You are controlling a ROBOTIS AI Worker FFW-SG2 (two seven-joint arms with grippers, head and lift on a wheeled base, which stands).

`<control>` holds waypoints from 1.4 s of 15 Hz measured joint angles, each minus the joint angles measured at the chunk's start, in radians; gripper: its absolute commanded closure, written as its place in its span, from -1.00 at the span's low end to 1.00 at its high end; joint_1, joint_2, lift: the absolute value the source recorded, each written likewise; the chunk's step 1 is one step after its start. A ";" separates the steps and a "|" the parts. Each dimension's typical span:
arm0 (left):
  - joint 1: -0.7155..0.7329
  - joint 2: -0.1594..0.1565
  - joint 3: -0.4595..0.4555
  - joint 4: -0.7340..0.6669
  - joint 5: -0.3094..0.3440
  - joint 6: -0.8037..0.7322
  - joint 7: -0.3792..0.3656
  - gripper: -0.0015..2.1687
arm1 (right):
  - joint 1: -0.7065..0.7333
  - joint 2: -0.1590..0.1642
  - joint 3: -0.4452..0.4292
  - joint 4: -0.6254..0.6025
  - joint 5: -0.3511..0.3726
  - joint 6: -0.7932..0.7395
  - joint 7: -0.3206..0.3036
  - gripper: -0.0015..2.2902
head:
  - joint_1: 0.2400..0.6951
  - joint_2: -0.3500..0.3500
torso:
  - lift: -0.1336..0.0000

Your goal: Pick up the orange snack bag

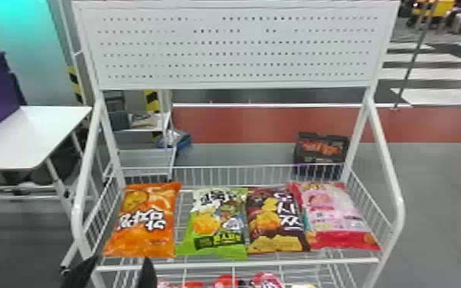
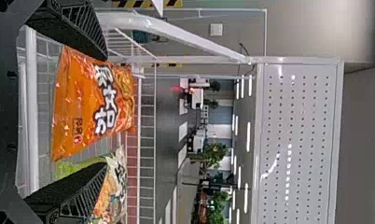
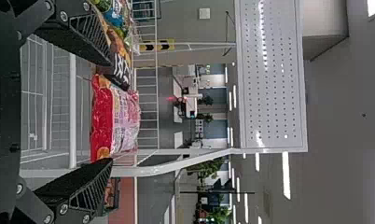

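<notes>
Left gripper (image 1: 121, 264): by the left end of the front rail (image 1: 279, 263), apparently on its near side; fingers spread wide, holding nothing and facing the bag to be taken.
Right gripper (image 3: 110, 112): fingers wide apart and empty, facing the packet farthest right behind the front rail.
Orange snack bag (image 1: 145, 220): just behind the front rail at its left end, lying face up, free of either gripper.
Progress on orange snack bag: lining up looks largely done; no grip is made and no lift begun.
Left for orange snack bag: I judge that the left gripper must go in over the front rail, close on the bag and raise it clear.
Green bag (image 1: 216, 224): behind the front rail, to the right of the orange one, a narrow gap between them; untouched.
Brown bag (image 1: 275, 222): farther right behind the front rail.
Pink bag (image 1: 335, 218): behind the front rail's right end.
Perforated panel (image 1: 237, 46): well beyond and above the front rail.
</notes>
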 measured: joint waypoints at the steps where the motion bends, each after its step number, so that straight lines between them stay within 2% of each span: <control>1: -0.038 -0.001 -0.020 0.016 0.003 0.033 0.002 -0.92 | 0.000 0.001 0.000 0.001 0.001 0.000 0.000 -0.85 | 0.14 0.00 | 1.00; 7: -0.281 -0.019 -0.103 0.177 0.054 0.182 0.005 -0.91 | 0.003 0.008 0.001 0.001 0.009 0.000 0.000 -0.85 | 0.14 0.00 | 1.00; 12: -0.420 -0.046 -0.116 0.302 0.066 0.269 -0.002 -0.90 | 0.007 0.009 0.002 -0.003 0.010 -0.004 0.000 -0.85 | 0.14 0.00 | 1.00; 17: -0.511 -0.052 -0.107 0.397 0.084 0.326 0.002 -0.87 | 0.012 0.005 0.001 -0.009 0.009 -0.005 0.000 -0.85 | 0.14 0.00 | 1.00; 18: -0.518 -0.054 -0.103 0.406 0.088 0.336 0.000 -0.81 | 0.012 0.004 0.000 -0.010 0.008 -0.004 0.000 -0.85 | 0.14 0.00 | 1.00; 19: -0.520 -0.054 -0.100 0.409 0.091 0.347 -0.002 -0.61 | 0.012 0.004 0.000 -0.010 0.007 -0.004 0.000 -0.85 | 0.14 0.00 | 1.00; 20: -0.520 -0.054 -0.095 0.410 0.092 0.367 -0.002 -0.34 | 0.012 0.003 0.000 -0.010 0.006 -0.004 0.000 -0.85 | 0.14 0.00 | 1.00; 21: -0.519 -0.054 -0.087 0.410 0.095 0.393 -0.002 0.05 | 0.012 0.003 0.000 -0.010 0.006 -0.003 0.000 -0.85 | 0.14 0.00 | 1.00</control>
